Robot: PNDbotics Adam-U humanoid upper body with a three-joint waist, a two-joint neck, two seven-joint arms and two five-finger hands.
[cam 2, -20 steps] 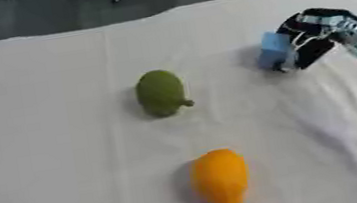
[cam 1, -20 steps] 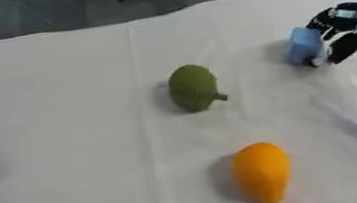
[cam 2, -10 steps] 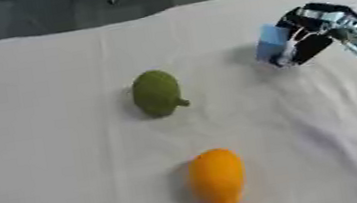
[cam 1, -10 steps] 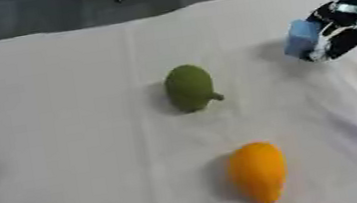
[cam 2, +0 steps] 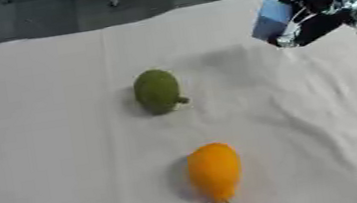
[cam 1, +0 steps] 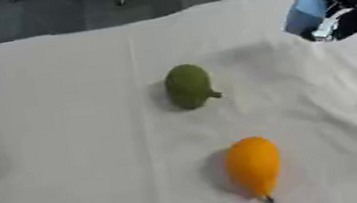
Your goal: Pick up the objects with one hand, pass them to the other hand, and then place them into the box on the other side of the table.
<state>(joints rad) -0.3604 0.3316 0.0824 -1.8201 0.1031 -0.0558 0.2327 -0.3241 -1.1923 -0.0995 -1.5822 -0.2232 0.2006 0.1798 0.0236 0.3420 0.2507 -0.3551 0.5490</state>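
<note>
White cloth covers the table [cam 1: 63, 191]. Low in the frame lies an orange fruit [cam 1: 253, 165], a green fruit [cam 1: 189, 86] at centre, both clear of the route. At upper right the right robot hand [cam 2: 321, 16] curls round a blue block [cam 2: 273, 18], lifted; it could slip during handover. No box shows.
</note>
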